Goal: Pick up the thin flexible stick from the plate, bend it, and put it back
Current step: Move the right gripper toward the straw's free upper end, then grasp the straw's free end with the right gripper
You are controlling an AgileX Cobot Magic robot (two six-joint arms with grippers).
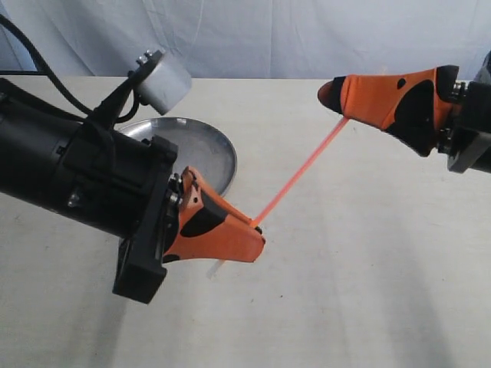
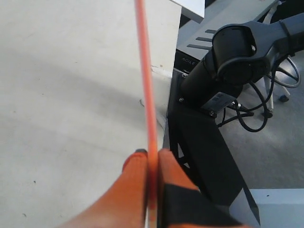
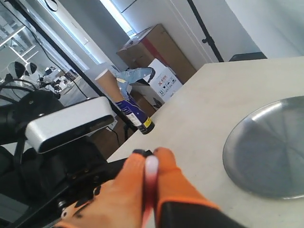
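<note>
stick (image 1: 299,175): thin, orange-pink, straight, slanting from lower centre to upper right, held in the air right of the plate (image 1: 222,153) | left gripper (image 1: 257,230): lower centre, nearest, fingers pressed together on the stick's low end, whitish tip poking out beneath | right gripper (image 1: 331,92): upper right, farther back, pinching the high end

Pale table (image 1: 368,291), evenly lit room.
White cloth backdrop (image 1: 268,38) hangs at twelve o'clock; cardboard boxes (image 3: 151,46) stand off-table, a ceiling light strip (image 3: 115,15) overhead.
</note>
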